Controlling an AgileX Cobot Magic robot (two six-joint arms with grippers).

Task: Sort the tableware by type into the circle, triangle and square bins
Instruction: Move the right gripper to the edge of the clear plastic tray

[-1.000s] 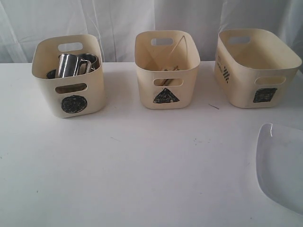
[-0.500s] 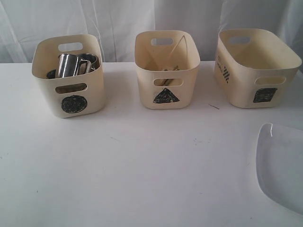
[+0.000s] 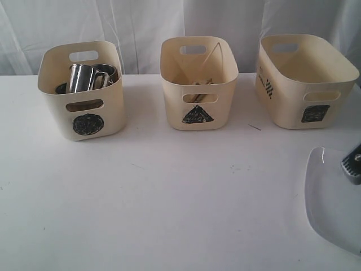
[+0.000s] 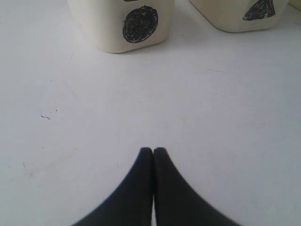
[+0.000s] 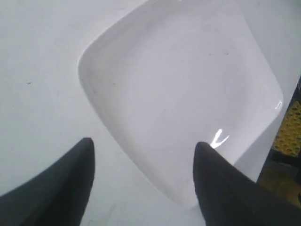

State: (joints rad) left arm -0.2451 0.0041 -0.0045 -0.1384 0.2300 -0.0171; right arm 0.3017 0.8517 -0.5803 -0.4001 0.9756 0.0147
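The circle bin [image 3: 82, 96] stands at the back left with steel mugs [image 3: 84, 78] inside. In the middle, the triangle bin [image 3: 198, 90] holds cutlery and chopsticks [image 3: 202, 82]. At the back right is the wider square bin [image 3: 307, 84]; what it holds is hidden. The clear plate [image 3: 333, 197] lies flat at the front right. My right gripper [image 5: 143, 143] hangs open high above the plate [image 5: 188, 84]. My left gripper [image 4: 153, 149] is shut and empty over bare table, facing the circle bin [image 4: 122, 23].
A black part of my right arm [image 3: 353, 165] shows at the right edge. White curtains hang behind the bins. A yellow and black object [image 5: 289, 127] lies past the table's edge beside the plate. The triangle bin [image 4: 235, 16] also shows.
My right gripper has opened. A part of the right arm has come into the exterior view at the right edge, over the plate. The bins and the plate have not moved.
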